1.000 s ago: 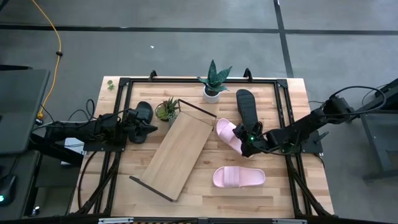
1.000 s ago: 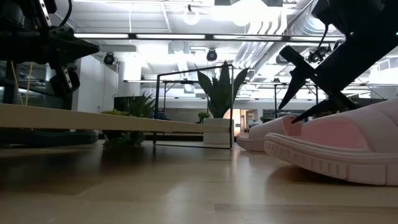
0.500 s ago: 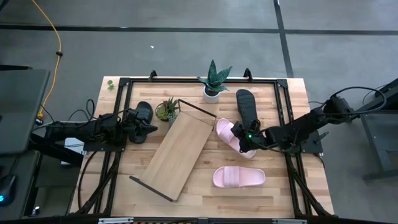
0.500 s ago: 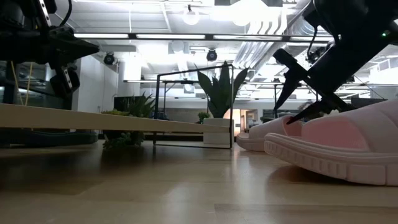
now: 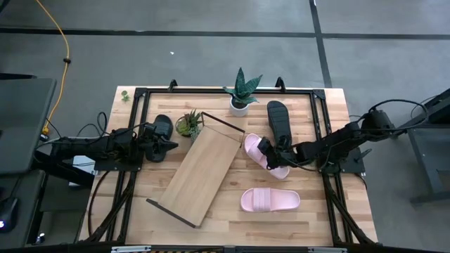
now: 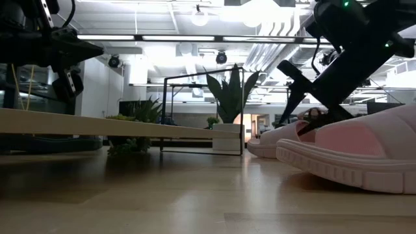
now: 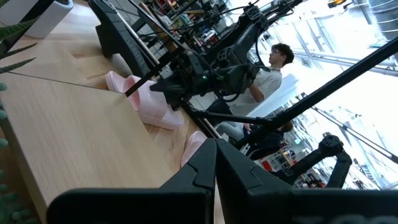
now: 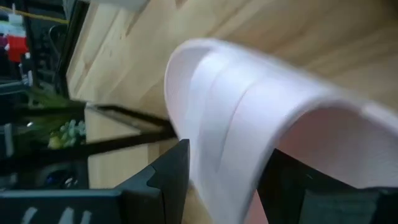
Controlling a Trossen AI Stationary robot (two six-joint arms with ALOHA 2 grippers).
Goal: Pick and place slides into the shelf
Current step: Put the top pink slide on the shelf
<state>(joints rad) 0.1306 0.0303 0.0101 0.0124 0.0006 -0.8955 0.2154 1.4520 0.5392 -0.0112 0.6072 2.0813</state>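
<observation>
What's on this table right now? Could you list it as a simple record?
Shelf: light-wood shelf lying diagonally mid-table, nothing on it
Pink slides: pink slide beside the shelf; second pink slide nearer the front edge
Black slides: black slide at the back; second black slide at left
Right gripper: jaws open around the first pink slide's strap
Left gripper: jaws shut, holding nothing
Plants: snake plant; small plant

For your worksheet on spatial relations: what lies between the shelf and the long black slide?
In the high view, a pink slide lies between shelf and black slide.
</observation>
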